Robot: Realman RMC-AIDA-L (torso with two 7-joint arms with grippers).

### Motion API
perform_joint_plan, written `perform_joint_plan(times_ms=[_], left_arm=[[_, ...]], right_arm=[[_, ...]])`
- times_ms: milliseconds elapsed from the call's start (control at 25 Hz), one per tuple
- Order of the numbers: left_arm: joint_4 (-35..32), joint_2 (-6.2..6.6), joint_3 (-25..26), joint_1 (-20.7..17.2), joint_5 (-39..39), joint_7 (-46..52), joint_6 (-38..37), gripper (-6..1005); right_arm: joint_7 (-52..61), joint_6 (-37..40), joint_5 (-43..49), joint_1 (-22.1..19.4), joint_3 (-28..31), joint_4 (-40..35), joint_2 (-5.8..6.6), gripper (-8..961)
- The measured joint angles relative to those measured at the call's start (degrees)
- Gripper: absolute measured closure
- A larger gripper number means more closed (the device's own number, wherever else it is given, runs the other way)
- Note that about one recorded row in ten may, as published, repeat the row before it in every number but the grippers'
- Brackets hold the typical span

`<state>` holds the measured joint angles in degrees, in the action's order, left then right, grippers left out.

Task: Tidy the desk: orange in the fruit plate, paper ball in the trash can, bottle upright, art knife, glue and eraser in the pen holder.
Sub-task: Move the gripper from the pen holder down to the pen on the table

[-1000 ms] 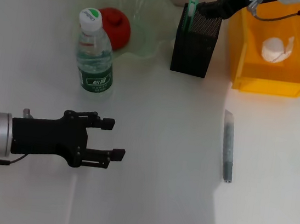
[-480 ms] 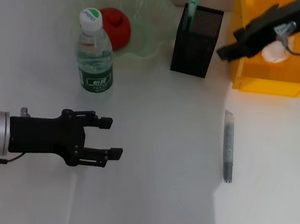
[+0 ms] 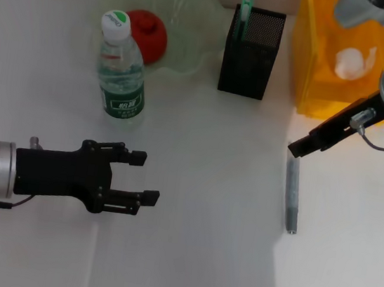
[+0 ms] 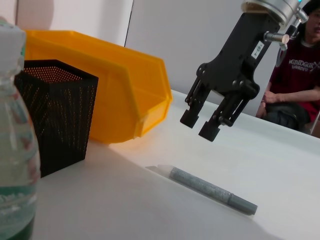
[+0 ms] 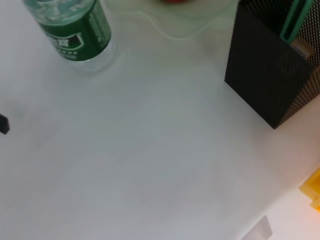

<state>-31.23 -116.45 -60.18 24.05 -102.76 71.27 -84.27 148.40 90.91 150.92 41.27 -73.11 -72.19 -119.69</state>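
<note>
Above the glue's (image 3: 291, 188) far end, right gripper (image 4: 201, 122) hangs with fingers apart, apparently lined up for a grasp; glue lies flat on the desk (image 3: 198, 257). Left gripper (image 3: 146, 177) idles open, low left.

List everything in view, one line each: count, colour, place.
orange: one, red-orange, in the fruit plate.
fruit plate: one, pale green, far side of the table, behind the bottle.
bottle: one, clear with green label and white cap, upright, in front of the plate.
pen holder: one, black mesh, between plate and trash can.
art knife: one, mint green, standing in the pen holder.
trash can: one, yellow-orange, far right.
paper ball: one, white, inside the trash can.
glue: one, grey, lying on the table in front of the trash can.
table: one, white.
left claw: black, open, low over the table, empty.
right claw: black, open, above the glue's far end, empty.
</note>
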Motion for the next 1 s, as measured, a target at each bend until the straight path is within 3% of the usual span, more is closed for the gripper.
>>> perform_joint_plan(times_ms=[440, 1000], left_arm=[[0.02, -0.42, 0.36, 0.50, -2.16, 0.10, 0.14, 196], [0.04, -0.53, 0.16, 1.23, -2.18, 0.10, 0.16, 196]], right_arm=[[1.81, -13.47, -0.41, -0.47, -1.06, 12.40, 0.12, 433], [1.84, -19.06, -2.07, -0.49, -6.51, 15.71, 0.01, 471]])
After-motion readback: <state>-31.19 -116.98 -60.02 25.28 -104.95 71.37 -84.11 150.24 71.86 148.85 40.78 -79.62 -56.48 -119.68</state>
